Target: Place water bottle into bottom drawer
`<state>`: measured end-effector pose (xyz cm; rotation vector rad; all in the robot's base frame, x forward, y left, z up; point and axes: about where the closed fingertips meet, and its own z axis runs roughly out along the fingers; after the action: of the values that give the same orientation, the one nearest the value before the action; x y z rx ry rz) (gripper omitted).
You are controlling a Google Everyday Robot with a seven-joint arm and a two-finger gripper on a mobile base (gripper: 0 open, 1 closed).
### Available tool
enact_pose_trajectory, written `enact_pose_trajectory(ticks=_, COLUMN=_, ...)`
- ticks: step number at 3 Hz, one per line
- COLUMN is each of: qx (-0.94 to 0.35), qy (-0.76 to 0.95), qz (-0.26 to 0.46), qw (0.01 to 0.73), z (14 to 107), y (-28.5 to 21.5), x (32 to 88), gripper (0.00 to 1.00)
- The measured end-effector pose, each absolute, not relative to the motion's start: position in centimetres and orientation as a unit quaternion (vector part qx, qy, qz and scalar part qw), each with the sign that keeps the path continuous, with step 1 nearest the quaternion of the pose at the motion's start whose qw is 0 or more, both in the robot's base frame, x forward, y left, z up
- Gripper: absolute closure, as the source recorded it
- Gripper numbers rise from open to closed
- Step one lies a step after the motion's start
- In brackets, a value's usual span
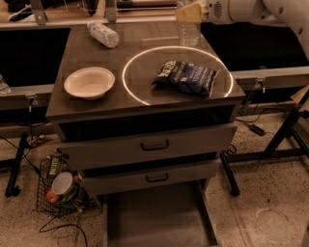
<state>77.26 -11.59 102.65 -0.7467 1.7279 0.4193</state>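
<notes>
The water bottle (188,30) is a clear ribbed bottle held upright in the air over the back right of the cabinet top. Its top is cut off by the picture's upper edge, and my gripper's tan fingers are shut around the bottle's upper part. The white arm reaches in from the upper right. The bottom drawer (153,219) is pulled out at floor level below the two closed grey drawer fronts. Its flat grey floor is bare.
A bottle with a whitish dotted wrap (103,33) lies at the back left of the top. A white bowl (89,82) sits front left and a dark chip bag (186,77) inside a bright ring. A wire basket (58,187) stands on the floor at left.
</notes>
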Motion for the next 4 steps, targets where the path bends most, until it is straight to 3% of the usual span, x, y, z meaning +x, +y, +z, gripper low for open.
enact_pose_trajectory(ticks=2, qx=-0.326, qy=0.729, qz=0.192, qw=0.57, z=102.7, y=-11.0, x=76.9, gripper=1.0)
enact_pose_trajectory(ticks=3, qx=-0.348, qy=0.713, qz=0.22, qw=0.567, z=103.4, y=-10.3, x=73.1, gripper=1.0)
enact_pose_trajectory(ticks=4, qx=-0.372, qy=0.696, qz=0.248, qw=0.562, z=102.6, y=-11.4, x=65.6, gripper=1.0)
